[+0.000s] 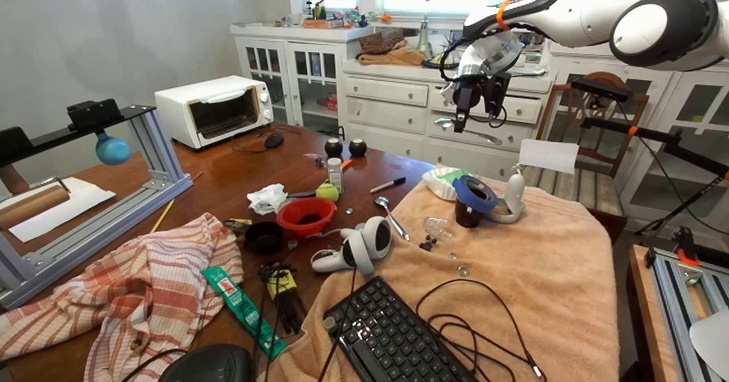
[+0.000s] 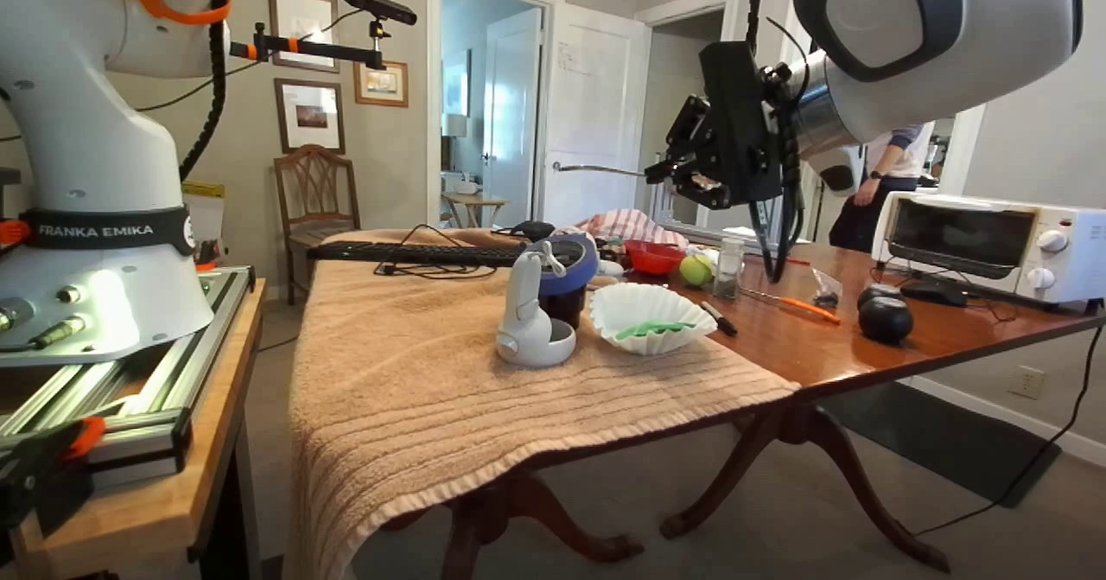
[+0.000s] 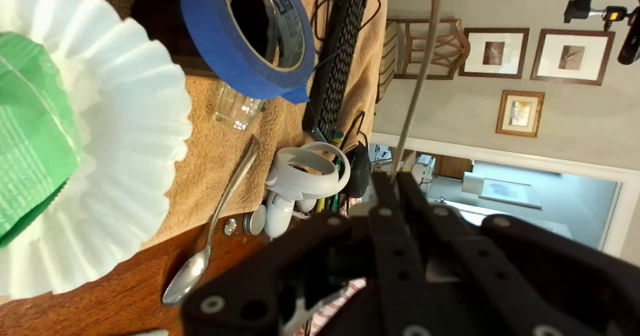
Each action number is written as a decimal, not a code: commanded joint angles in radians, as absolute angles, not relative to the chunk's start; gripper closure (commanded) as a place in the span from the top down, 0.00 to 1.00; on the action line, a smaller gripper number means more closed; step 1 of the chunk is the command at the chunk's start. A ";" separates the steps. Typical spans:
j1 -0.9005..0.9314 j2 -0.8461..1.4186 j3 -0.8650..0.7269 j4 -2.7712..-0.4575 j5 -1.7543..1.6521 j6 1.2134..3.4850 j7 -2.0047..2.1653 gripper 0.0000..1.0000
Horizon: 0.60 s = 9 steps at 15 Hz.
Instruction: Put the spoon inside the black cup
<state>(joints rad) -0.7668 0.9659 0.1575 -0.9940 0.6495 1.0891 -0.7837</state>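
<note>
A slim silver spoon is pinched in my gripper [image 1: 459, 127], well above the table; in an exterior view the spoon's ends [image 1: 490, 138] stick out on both sides of the fingers. The wrist view shows its thin handle [image 3: 419, 80] running up from the nearly touching fingertips [image 3: 383, 188]. Below, on the peach towel, stands a dark cup [image 1: 468, 217] that I take for the black cup. A tilted roll of blue tape [image 3: 250, 70] sits at its top; whether around or on the rim, I cannot tell. The cup is apart from the gripper in every view.
Beside the cup are a white controller [image 2: 527, 329] and a white paper filter [image 2: 644, 316] with a green packet. Another silver spoon [image 1: 392, 218] lies by the towel's edge. A red bowl [image 1: 307, 214], a black bowl [image 1: 263, 237] and a keyboard [image 1: 393, 336] with cables also lie around.
</note>
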 commanded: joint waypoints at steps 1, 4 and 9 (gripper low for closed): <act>-0.767 0.966 0.158 -0.994 0.650 1.089 -0.783 0.07; -0.803 0.954 0.176 -1.035 0.734 1.124 -0.779 0.02; -0.865 0.969 0.183 -1.052 0.836 1.081 -0.797 0.02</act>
<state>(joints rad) -0.8238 0.9661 0.1660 -1.0200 0.7842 1.1020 -0.7831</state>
